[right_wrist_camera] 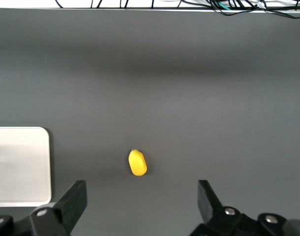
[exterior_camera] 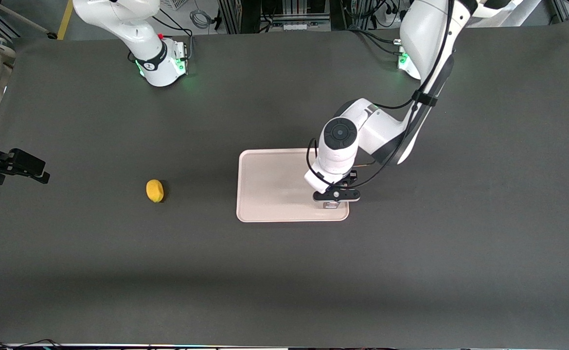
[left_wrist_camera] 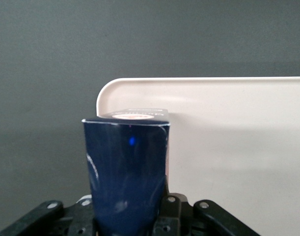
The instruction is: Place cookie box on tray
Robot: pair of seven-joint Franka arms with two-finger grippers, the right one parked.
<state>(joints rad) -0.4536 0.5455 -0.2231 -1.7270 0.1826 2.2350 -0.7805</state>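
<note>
Covering nearly the whole front view, a dark grey matte tabletop (exterior_camera: 284,272), with cables, aluminium framing and a strip of floor at its edge farthest from the camera. Standing on that edge, two white arm bases lit green. Reaching down from the working arm's base, a white forearm and wrist, hiding part of the tray's corner from the front camera. Lying flat near the middle of the table, the pale pinkish-white tray (exterior_camera: 270,187), rounded at the corners, low-rimmed. Hanging over the tray's corner nearest the front camera and toward the working arm's end, the gripper (exterior_camera: 332,204), pointing downward. Clamped between its black fingers (left_wrist_camera: 172,214), the cookie box (left_wrist_camera: 127,177), dark navy, narrow, a white-and-red round mark on its outer end. Seen from the left wrist, box poised over a rounded tray corner, at the rim; contact with the tray surface impossible to judge. Resting well apart from the tray, toward the parked arm's end, a small yellow rounded object (exterior_camera: 154,190), alone on the cloth.
</note>
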